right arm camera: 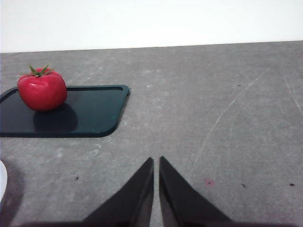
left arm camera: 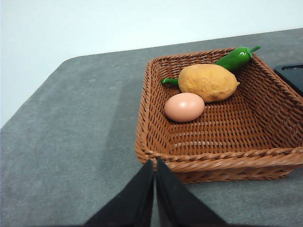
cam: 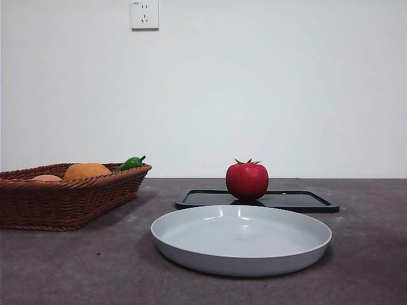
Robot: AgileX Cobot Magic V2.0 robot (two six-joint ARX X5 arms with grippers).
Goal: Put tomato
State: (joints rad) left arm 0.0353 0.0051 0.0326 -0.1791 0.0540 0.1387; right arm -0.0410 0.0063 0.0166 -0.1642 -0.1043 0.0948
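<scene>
Front view is showing the tomato (cam: pixel 247 180) sitting upright on the black tray (cam: pixel 305 201), just behind the grey plate (cam: pixel 241 239). Both grippers are hanging back with jaws pressed together — left gripper (left arm camera: pixel 155 163) by the wicker basket (left arm camera: pixel 156 146), right gripper (right arm camera: pixel 156 161) over bare table (right arm camera: pixel 227 109), holding nothing.

Tomato (cam: pixel 247 180): glossy red skin with soft highlights, smooth, plastic-looking; dull green calyx.
Black tray (cam: pixel 299 201): smooth, semi-gloss, plastic-looking, faintly reflecting the tomato, off to one side ahead of the right gripper (right arm camera: pixel 156 163).
Plate (cam: pixel 241 239): pale grey, smooth, satin sheen, looks like plastic or melamine.
Basket (left arm camera: pixel 218 163): woven brown wicker, ribbed and rough, braided rim, just ahead of the left gripper (left arm camera: pixel 155 164).
Green pepper (left arm camera: pixel 234 58): shiny, waxy.
Egg (left arm camera: pixel 184 107): smooth, pinkish-tan, slight sheen.
Orange lumpy fruit (left arm camera: pixel 208 82): matt, finely pitted skin.
Table (right arm camera: pixel 213 118): dark grey, matt, slightly grainy, with pale scratches.
Grippers: matt black jaws.
Wall socket (cam: pixel 145 14): white smooth plastic.
</scene>
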